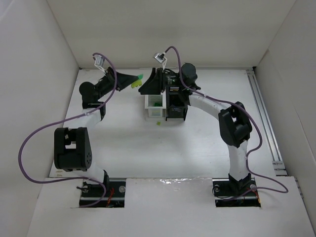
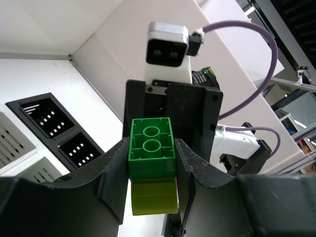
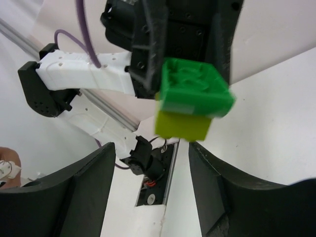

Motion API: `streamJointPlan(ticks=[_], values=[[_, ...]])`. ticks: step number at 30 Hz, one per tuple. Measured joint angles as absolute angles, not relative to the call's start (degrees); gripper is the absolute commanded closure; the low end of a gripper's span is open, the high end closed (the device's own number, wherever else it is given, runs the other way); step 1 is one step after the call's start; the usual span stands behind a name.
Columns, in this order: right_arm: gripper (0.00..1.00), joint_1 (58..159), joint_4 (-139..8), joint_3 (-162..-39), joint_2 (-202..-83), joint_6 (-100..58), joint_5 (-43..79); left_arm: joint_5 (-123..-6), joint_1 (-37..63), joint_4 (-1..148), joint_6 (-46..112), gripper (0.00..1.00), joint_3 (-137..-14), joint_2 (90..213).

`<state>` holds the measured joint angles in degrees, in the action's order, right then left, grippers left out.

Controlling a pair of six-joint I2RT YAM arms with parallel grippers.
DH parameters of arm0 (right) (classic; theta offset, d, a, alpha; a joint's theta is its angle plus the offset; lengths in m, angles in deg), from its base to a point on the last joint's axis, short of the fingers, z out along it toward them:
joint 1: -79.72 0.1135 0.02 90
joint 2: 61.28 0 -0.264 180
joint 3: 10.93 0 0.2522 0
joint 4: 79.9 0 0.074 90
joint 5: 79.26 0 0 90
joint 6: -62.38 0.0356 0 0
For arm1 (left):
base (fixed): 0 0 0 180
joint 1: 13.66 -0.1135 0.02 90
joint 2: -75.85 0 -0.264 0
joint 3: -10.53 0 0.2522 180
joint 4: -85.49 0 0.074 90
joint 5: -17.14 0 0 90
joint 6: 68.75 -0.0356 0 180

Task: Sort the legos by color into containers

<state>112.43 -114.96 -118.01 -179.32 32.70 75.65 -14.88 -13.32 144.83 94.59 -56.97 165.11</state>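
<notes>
Pinching a green lego stacked on a yellow-green lego, the left fingers hold the pair in the air near the containers. Facing that stack, the right fingers stand spread wide and empty. Another green brick lies in a white bin, and a tiny brick sits on the counter just beside it.

Bright, even light is pouring down on the white table, and shadows are falling faint and soft. The overhead view is looking sharp. The green brick is smearing with blur in the right wrist view; the left wrist view is showing it crisp.
</notes>
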Motion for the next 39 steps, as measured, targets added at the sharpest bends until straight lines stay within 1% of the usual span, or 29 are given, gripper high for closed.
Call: streamJointPlan(ticks=[9,19,21,26,35,39], values=[[0.34,112.47,-114.19,-121.73,-181.31,33.88,74.38,-14.6,-11.79,145.28,94.11,1.0,-56.25,163.31],[0.34,112.69,-114.19,-122.19,-181.31,33.92,74.1,-14.56,-11.75,145.42,93.76,1.0,-55.2,163.18],[0.37,112.93,-114.17,-122.25,-181.31,33.92,74.1,-14.56,-11.75,145.46,93.69,1.0,-55.2,163.07],[0.48,113.3,-114.06,-122.36,-181.36,33.92,73.59,-14.53,-11.75,145.66,93.47,1.0,-55.2,162.77],[0.48,113.61,-113.54,-122.91,-181.36,34.12,71.98,-14.42,-11.13,145.66,91.51,1.0,-54.76,161.48],[0.57,113.61,-112.77,-122.91,-181.36,34.14,71.25,-14.49,-11.13,145.59,90.0,1.0,-54.24,160.76]])
